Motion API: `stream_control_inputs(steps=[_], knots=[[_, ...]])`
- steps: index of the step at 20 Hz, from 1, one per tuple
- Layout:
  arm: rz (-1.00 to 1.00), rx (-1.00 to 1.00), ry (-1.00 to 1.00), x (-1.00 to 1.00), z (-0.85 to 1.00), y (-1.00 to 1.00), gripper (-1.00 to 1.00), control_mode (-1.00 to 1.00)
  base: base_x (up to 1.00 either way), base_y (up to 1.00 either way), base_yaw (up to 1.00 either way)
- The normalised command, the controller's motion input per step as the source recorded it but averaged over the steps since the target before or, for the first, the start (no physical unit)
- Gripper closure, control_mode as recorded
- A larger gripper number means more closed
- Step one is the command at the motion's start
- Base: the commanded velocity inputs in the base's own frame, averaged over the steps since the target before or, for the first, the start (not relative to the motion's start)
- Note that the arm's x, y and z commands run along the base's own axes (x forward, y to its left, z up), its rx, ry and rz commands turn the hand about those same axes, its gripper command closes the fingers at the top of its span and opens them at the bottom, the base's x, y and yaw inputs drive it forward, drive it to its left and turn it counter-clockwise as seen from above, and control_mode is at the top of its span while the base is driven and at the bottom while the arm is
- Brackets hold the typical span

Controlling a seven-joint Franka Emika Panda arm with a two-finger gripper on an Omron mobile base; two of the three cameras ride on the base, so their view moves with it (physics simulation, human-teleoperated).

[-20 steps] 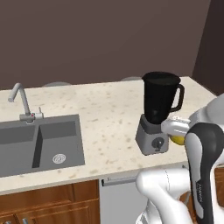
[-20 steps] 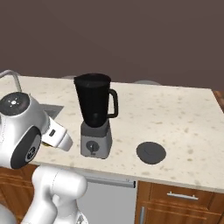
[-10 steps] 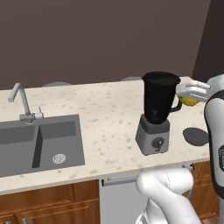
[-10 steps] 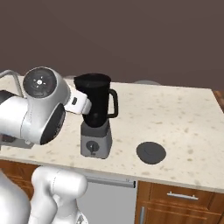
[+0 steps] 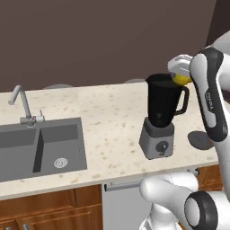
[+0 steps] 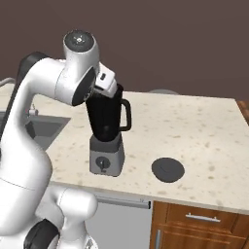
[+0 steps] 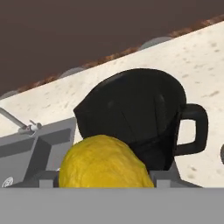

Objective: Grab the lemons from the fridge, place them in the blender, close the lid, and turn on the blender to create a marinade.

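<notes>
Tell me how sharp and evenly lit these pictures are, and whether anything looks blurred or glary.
Left base view: flat, even rendered light, no glare, blender crisp. Right base view: the same soft light, lid sharp on the speckled counter. Hand view: the lemon looms close and looks slightly soft, the jar behind it clear.

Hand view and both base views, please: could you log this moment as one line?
phase: carry | gripper: shut on lemon | position: above blender mouth | lid: off, on counter beside blender
</notes>
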Motion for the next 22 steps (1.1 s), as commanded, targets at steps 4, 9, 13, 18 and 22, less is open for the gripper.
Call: stream_control_inputs(steps=[4,9,13,18,22], knots=[[0.0,0.0,0.24,1.0,0.0,0.0,1.0,-1.0,0.0,0.0,0.0],[0.0,0.0,0.22,0.89,-0.22,0.0,1.0,-1.0,0.0,0.0,0.0],[0.0,-0.02,0.12,0.41,-0.6,0.0,1.0,-1.0,0.0,0.0,0.0],[0.0,-0.05,0.02,0.13,-0.5,0.0,1.0,-1.0,0.0,0.0,0.0],[0.0,-0.09,-0.01,0.0,-0.56,0.05,1.0,-1.0,0.0,0.0,0.0]])
